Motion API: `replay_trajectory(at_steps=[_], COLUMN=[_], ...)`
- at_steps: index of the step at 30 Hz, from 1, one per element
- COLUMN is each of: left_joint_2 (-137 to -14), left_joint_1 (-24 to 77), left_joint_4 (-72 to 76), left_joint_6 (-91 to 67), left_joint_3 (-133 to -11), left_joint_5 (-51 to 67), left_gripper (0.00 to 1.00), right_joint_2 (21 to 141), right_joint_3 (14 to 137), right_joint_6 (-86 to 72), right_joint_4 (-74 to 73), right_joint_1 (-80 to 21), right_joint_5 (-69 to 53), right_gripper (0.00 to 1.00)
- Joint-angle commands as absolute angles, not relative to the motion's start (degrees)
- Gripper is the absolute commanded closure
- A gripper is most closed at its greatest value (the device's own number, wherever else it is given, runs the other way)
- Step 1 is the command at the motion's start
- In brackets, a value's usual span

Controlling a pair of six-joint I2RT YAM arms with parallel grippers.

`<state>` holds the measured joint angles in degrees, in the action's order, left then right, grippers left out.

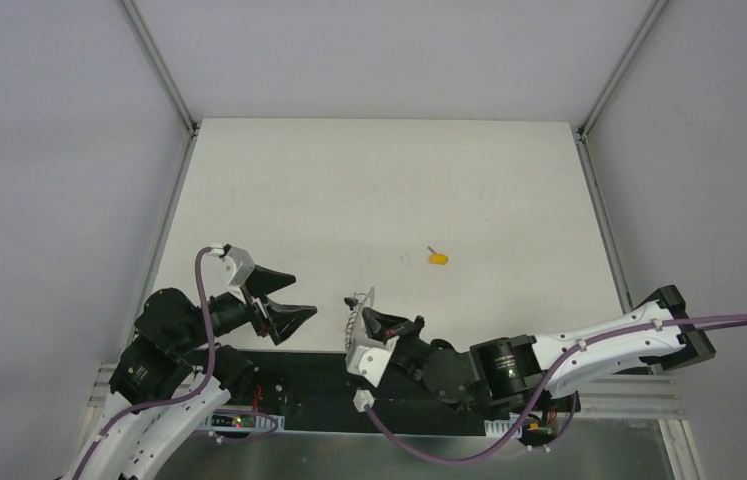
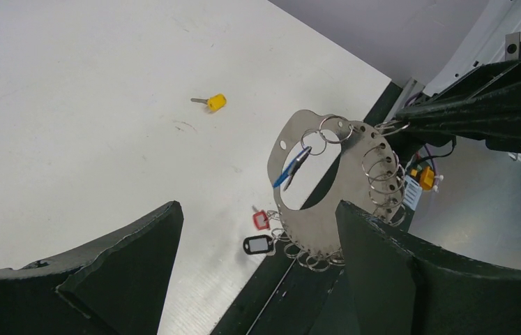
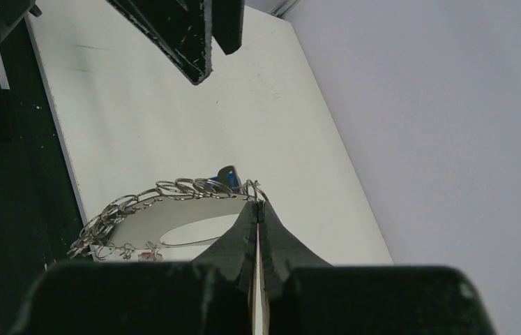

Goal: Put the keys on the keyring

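Right jaws pinch the keyring [image 3: 167,213] by its edge, upright, facing the spread, empty left jaws; the yellow key [image 1: 438,259] lies apart on the tabletop [image 1: 349,180].

The flat silver metal keyring plate [image 2: 316,227], with an oval cut-out and small split rings along its rim, stands on edge, pinched in the right gripper [image 3: 257,208]. A blue-headed key [image 2: 287,171] dangles from an upper ring; a red tag [image 2: 261,220] and a black tag [image 2: 257,245] hang low. The yellow-headed key [image 2: 210,102] lies flat, well beyond that gripper.
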<state>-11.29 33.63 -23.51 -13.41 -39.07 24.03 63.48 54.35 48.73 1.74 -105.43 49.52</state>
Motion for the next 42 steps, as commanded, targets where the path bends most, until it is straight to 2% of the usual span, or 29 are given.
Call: replay_trajectory(at_steps=[1, 9, 17, 28, 42], left_joint_2=[-12.25, -14.04, -13.41, -12.09, -20.70], left_joint_1=[32.96, 32.97, 32.96, 32.96, 33.05], left_joint_4=[-22.38, -17.21, -10.20, 13.35, 40.66], left_joint_6=[-13.29, -16.74, -18.43, -23.99, -37.74], left_joint_3=[-39.33, -38.66, -38.93, -35.48, -31.26], left_joint_5=[26.03, 29.51, 33.05, 42.91, 56.36], left_gripper=[0.19, 0.19, 0.15, 0.14, 0.06], right_joint_2=[60.54, 61.62, 59.41, 57.62, 62.52], right_joint_3=[56.67, 60.12, 71.07, 80.72, 89.35], right_joint_6=[45.87, 40.44, 26.40, 12.47, 5.25], right_joint_4=[7.96, 4.47, -14.73, -27.61, -28.68], right_joint_1=[-104.41, -103.14, -102.63, -101.16, -101.02], right_joint_5=[51.25, 53.22, 43.81, 27.07, 16.94], right_gripper=[1.00, 1.00, 1.00, 1.00, 1.00])
